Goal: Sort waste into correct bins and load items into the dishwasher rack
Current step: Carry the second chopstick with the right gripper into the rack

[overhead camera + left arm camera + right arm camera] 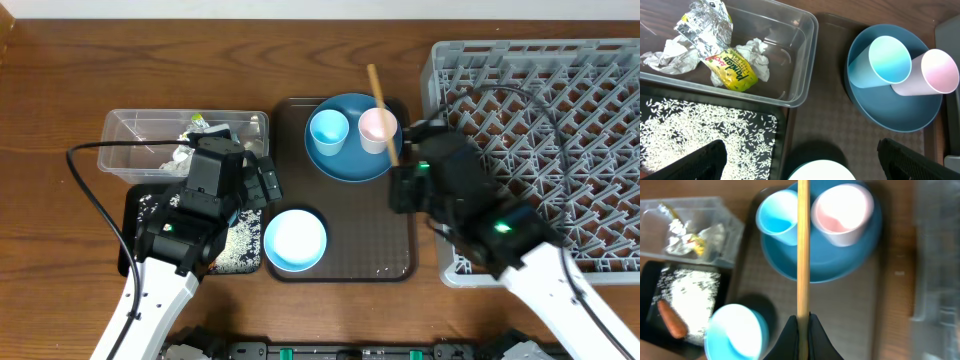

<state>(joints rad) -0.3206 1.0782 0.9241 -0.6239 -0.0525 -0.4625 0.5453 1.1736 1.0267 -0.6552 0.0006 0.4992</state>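
Where the wrapper [735, 72] reads "pandan" (dark green print), it lies in the clear tub [809, 47] on the wooden table [60, 90]. Right gripper [802, 322] clamps the chopsticks [802, 245] over the tray's [345, 225] far-right corner; left gripper [812, 160] gapes, empty.

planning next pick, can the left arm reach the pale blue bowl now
Probably yes: the left gripper is open and empty, and the pale blue bowl sits uncovered close by.

Left arm [160, 290]: enters from near left; left gripper [800, 152] jaws spread wide.
Right arm [545, 272]: enters from near right; right gripper [803, 322] pinched tight on chopstick [802, 245].
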